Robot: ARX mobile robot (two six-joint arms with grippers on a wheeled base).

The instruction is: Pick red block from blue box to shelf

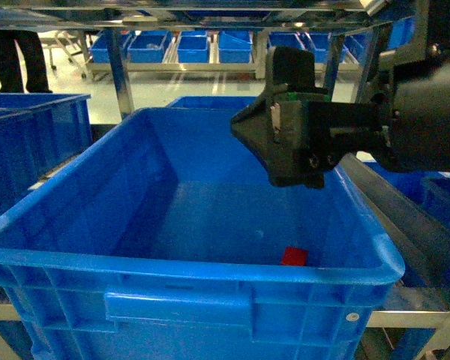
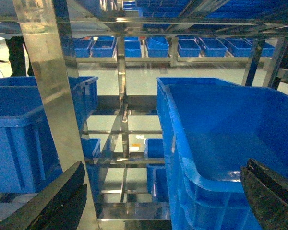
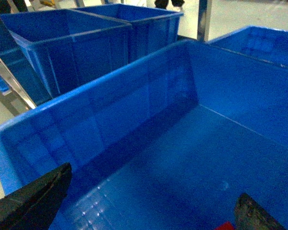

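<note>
Red block [image 1: 294, 256] lies on the floor of the blue box [image 1: 187, 266], close against the near wall and toward the right corner, alone there as far as the head view shows; only a sliver of red shows at the bottom edge of the right wrist view [image 3: 225, 226], just left of one dark fingertip. Above it, over the far right part of the box, hangs the right gripper [image 3: 149, 203], its fingers spread wide apart with nothing between them, well clear of the block. The left gripper [image 2: 168, 194] sits out to the left, beside the box's outer wall, likewise wide open and empty, facing the shelf [image 2: 43, 86] with its steel uprights and rails. Further blue crates [image 1: 30, 142] stand at the left and on a far rack. I judge the step in hand to be the approach for the pick: nothing is grasped yet. The next move calls for the right gripper to draw back toward the near wall and drop down inside the box until its fingers straddle the block, keeping off the wall, which leaves little room on that side.
</note>
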